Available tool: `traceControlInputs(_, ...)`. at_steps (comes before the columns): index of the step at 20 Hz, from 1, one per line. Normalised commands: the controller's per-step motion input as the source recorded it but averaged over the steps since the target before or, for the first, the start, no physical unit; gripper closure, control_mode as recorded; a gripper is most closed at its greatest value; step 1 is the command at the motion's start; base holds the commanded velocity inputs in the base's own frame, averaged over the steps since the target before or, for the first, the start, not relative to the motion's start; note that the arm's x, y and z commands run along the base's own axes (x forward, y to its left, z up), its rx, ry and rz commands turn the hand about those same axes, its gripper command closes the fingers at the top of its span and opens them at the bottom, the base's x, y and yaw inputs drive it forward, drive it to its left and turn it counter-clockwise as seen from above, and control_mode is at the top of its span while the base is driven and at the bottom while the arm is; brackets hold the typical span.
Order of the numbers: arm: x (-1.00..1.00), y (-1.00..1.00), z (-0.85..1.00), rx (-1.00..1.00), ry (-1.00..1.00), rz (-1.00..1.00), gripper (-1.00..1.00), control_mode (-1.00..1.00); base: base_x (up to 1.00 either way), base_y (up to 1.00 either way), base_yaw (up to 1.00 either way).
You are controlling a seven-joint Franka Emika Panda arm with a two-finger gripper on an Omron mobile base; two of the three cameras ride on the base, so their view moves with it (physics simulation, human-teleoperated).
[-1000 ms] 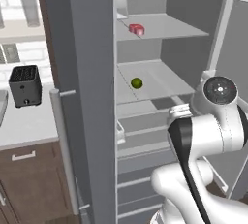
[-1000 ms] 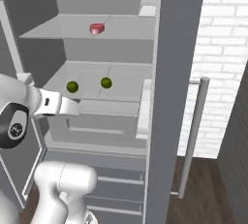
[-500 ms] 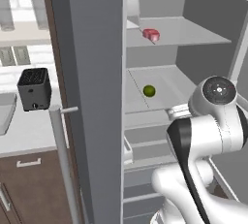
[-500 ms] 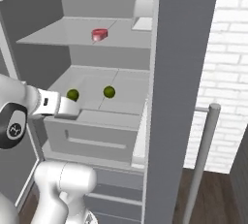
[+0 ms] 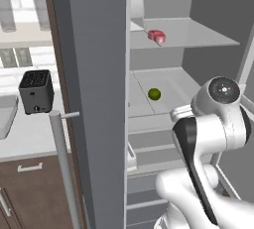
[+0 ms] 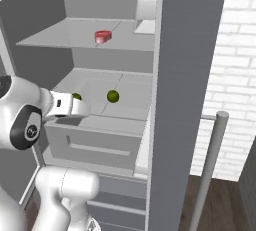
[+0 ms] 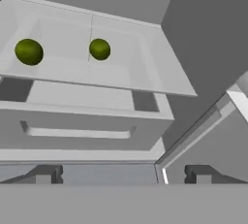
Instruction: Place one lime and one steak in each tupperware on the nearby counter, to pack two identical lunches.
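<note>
Limes first: two green ones sit on the fridge's middle shelf (image 6: 125, 87), apart from each other. In the hand view the left lime (image 7: 28, 52) lies nearer the shelf's side and the right lime (image 7: 99, 49) nearer its middle. Steak, the red-pink chunk (image 6: 103, 37), rests on the shelf above; the dark brown one I can't find in these pics.

My gripper (image 7: 121, 177) hangs in front of the fridge, at about the lime shelf's height and over the drawer (image 7: 82, 121). Jaws spread as wide as they go, nothing between them, nothing touched. In the right base view my wrist sits just in front of one lime and partly hides it.

Step in hand, by my read: the approach for the first pick, a lime most likely. Nothing packed yet as far as I can see. Counter (image 5: 20, 136) lies off to the left past the open fridge door (image 5: 94, 89), w/ the black toaster (image 5: 36, 91) on it. A grey rim at the left base view's edge may be a tupperware; can't say for sure.

Next move calls for reaching in over the shelf lip, centring the jaws round one lime and closing gently, since a round fruit could roll away if nudged.

No brands, labels or readable writing anywhere.
</note>
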Motion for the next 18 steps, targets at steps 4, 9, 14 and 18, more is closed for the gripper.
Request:
traceControlInputs(4, 0.92, -0.08, -0.37, 0.20, 0.00, 0.00, -1.00, -1.00, 0.00, 0.00, 0.00)
traceControlInputs(9, 1.00, -0.04, -0.40, 0.30, 0.02, -0.03, -1.00, -1.00, 0.00, 0.00, 0.00)
traceControlInputs(14, 0.77, 0.02, -0.29, 0.04, 0.05, 0.00, -1.00, -1.00, 0.00, 0.00, 0.00)
traceControlInputs(18, 0.69, 0.01, -0.20, 0.00, 0.04, 0.00, -1.00, -1.00, 0.00, 0.00, 0.00)
